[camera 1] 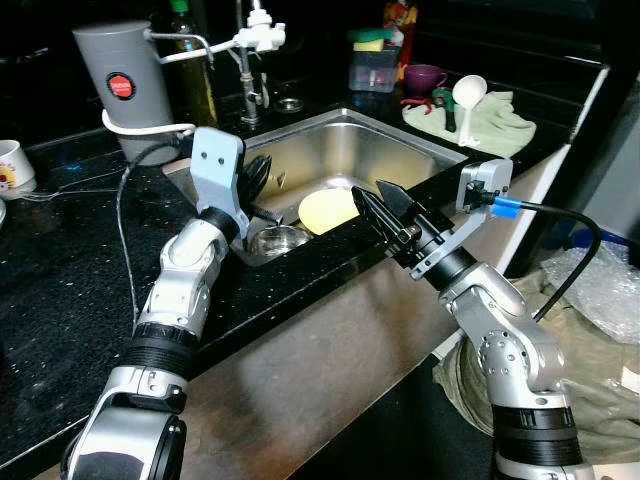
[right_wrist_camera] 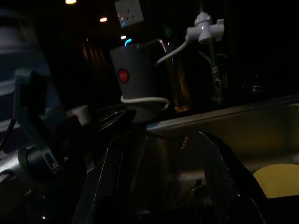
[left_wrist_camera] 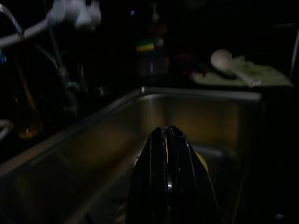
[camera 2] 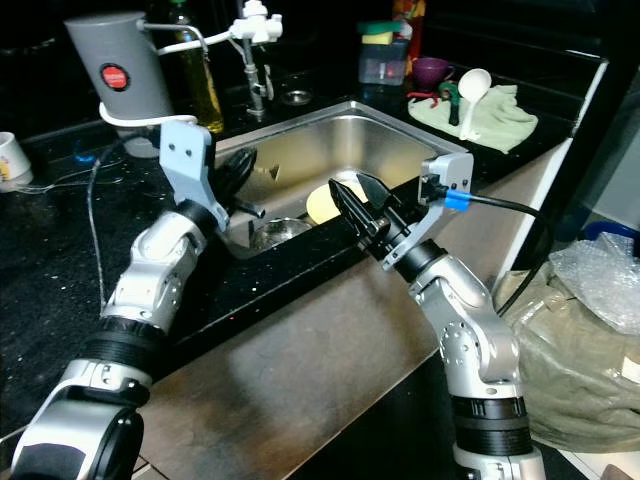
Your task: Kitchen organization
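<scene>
Honestly, both grippers are hovering over the sink (camera 1: 425, 150), left gripper (camera 1: 258, 175) clenched, right gripper (camera 1: 383, 205) spread, risking knocking the yellow plate (camera 1: 328, 209).

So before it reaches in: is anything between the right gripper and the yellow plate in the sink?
Nothing visible. The right gripper, fingers open, hangs over the sink's front rim with the yellow plate just beyond it. The left gripper is off to the side.

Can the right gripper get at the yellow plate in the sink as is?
Probably yes. The right gripper hovers open at the sink's front edge, with the yellow plate just beyond and below it. Nothing sits between them; the left gripper is off to the side.
</scene>
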Controlling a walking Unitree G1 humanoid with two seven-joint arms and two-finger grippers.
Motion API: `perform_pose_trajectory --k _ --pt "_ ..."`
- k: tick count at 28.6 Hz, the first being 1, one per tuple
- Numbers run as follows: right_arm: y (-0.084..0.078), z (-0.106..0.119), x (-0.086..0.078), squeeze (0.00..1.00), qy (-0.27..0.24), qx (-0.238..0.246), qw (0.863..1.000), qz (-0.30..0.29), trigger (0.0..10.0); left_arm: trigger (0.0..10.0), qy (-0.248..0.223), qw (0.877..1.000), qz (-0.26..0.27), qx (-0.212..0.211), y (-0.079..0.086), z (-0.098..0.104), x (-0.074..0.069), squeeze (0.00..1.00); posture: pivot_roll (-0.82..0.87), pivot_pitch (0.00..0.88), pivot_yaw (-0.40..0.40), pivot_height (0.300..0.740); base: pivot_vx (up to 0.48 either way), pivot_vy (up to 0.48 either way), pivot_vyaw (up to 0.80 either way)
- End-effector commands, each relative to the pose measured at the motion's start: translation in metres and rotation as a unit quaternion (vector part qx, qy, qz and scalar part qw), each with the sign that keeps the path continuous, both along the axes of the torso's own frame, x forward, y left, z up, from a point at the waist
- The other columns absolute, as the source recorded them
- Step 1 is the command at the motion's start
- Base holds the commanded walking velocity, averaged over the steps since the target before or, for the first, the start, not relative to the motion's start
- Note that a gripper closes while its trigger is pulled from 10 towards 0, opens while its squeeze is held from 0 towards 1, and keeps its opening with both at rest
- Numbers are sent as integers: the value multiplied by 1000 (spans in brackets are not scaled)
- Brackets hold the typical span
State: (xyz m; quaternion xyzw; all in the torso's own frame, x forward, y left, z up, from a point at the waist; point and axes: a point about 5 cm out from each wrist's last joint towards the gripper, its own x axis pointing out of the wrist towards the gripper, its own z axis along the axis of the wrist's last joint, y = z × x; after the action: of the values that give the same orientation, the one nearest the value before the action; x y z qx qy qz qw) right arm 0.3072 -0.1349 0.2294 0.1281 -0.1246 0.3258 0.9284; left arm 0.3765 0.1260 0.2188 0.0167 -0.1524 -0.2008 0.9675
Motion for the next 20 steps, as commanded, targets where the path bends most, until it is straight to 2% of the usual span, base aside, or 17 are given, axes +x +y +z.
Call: perform_pose_trajectory --k 1,6,7,11,12,13,15,16,17,18,20 --pt "6 -5 -4 0 0 -30 999 14 10000 10000 8 1000 -5 7 -4 -2 2 0 -63 22 37 740 0 0 0" --pt "13 -11 -9 0 -3 -73 997 36 10000 10000 15 1000 -9 4 -5 -8 2 0 -64 24 37 740 0 0 0" --pt "17 -15 -13 0 -5 -101 993 58 10000 10000 17 1000 -13 2 -5 -9 3 0 -62 24 38 740 0 0 0" --pt "17 -16 -13 0 -5 -104 993 59 10000 10000 17 1000 -14 1 -4 -10 3 0 -61 27 36 740 0 0 0" --pt "17 -16 -13 0 -4 -106 993 61 10000 10000 17 1000 -14 1 -4 -11 4 141 -60 26 36 740 0 0 0" --pt "18 -18 -15 0 -4 -116 991 67 10000 10000 17 1000 -14 1 -4 -11 4 345 -60 27 37 740 0 0 0" --pt "18 -18 -15 0 -4 -119 990 69 10000 10000 17 1000 -14 1 -4 -11 4 384 -60 27 37 740 0 0 0" --pt "18 -22 -18 0 -4 -156 984 86 10000 10000 17 1000 -14 1 -4 -12 4 486 -60 27 37 740 0 0 0" --pt "18 -25 -20 0 -4 -185 978 97 10000 10000 17 1000 -14 1 -4 -12 4 486 -60 27 37 740 0 0 0" --pt "16 -25 -20 0 -2 -190 977 93 10000 10000 17 1000 -14 1 -4 -12 4 663 -61 27 37 740 0 0 0" --pt "13 -25 -19 0 0 -191 978 87 10000 10000 16 1000 -14 0 -3 -12 4 663 -61 27 37 740 0 0 0"
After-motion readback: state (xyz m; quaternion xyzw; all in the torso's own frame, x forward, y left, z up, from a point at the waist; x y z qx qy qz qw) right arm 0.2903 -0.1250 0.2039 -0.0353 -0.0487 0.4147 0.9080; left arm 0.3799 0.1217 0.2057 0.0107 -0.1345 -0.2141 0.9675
